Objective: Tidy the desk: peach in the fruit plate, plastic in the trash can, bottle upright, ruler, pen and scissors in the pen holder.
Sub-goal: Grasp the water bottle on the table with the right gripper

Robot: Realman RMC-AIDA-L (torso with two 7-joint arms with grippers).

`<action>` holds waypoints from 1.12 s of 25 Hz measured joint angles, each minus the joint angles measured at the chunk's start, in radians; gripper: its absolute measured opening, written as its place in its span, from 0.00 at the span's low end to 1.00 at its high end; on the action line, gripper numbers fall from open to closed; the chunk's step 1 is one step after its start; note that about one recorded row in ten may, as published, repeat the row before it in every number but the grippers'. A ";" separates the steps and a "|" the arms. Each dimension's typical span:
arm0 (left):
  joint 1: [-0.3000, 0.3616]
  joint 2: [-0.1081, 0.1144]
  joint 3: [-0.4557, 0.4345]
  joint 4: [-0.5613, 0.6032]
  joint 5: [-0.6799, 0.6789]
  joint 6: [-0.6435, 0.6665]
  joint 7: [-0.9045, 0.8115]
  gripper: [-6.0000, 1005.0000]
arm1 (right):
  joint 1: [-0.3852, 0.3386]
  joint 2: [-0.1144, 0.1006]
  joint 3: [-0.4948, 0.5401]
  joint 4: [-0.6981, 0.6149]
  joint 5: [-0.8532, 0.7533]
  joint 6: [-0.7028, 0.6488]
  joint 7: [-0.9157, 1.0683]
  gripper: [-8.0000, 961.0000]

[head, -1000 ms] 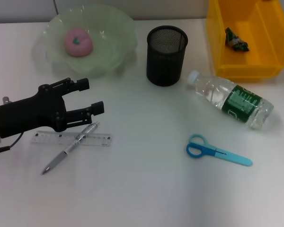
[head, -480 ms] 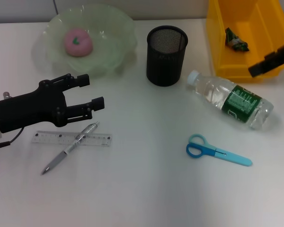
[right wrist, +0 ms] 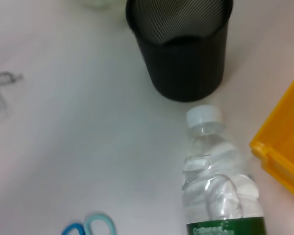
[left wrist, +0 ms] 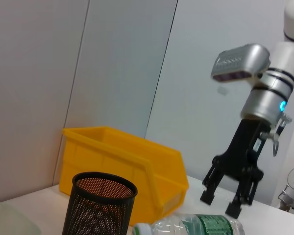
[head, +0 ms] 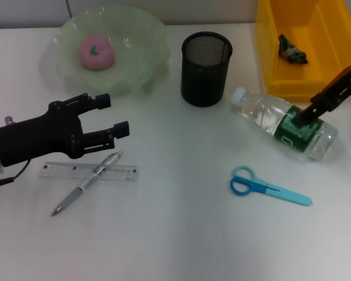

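Note:
The clear bottle (head: pixel 263 114) with a green label lies on its side right of the black mesh pen holder (head: pixel 206 68). My right gripper (head: pixel 309 115) comes in from the right and hangs open just over the bottle's label; the left wrist view shows its fingers (left wrist: pixel 233 209) apart above the bottle (left wrist: pixel 196 226). My left gripper (head: pixel 114 116) stands open at the left, just above the ruler (head: pixel 64 171) and the pen (head: pixel 88 182) lying across it. The blue scissors (head: pixel 269 187) lie below the bottle. A pink peach (head: pixel 96 51) sits in the green plate (head: pixel 141 70). A plastic wrapper (head: pixel 292 50) lies in the yellow bin (head: pixel 269 52).
The right wrist view looks down on the bottle (right wrist: pixel 210 171), its white cap toward the pen holder (right wrist: pixel 181 44), with the yellow bin's corner (right wrist: pixel 284 156) beside it and the scissors' handles (right wrist: pixel 90 227) at the frame's edge. The grey wall stands behind the desk.
My right arm has come into view from the right edge and moved down and left over the bottle's label. The left gripper has shifted very slightly and otherwise holds still.

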 joint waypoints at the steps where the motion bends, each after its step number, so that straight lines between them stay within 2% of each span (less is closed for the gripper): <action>1: 0.000 0.000 0.000 0.000 0.000 0.000 0.000 0.82 | 0.000 0.007 -0.019 0.004 -0.003 0.013 -0.003 0.83; 5: 0.000 -0.002 0.000 0.000 0.000 0.000 0.000 0.82 | -0.005 0.033 -0.080 0.008 -0.032 0.070 -0.004 0.83; 11: 0.000 -0.003 0.000 0.000 0.000 0.001 0.001 0.82 | -0.005 0.084 -0.088 0.039 -0.127 0.167 -0.006 0.83; 28: -0.003 -0.004 0.000 -0.002 0.000 -0.001 0.011 0.82 | 0.028 0.103 -0.131 0.163 -0.132 0.295 -0.009 0.83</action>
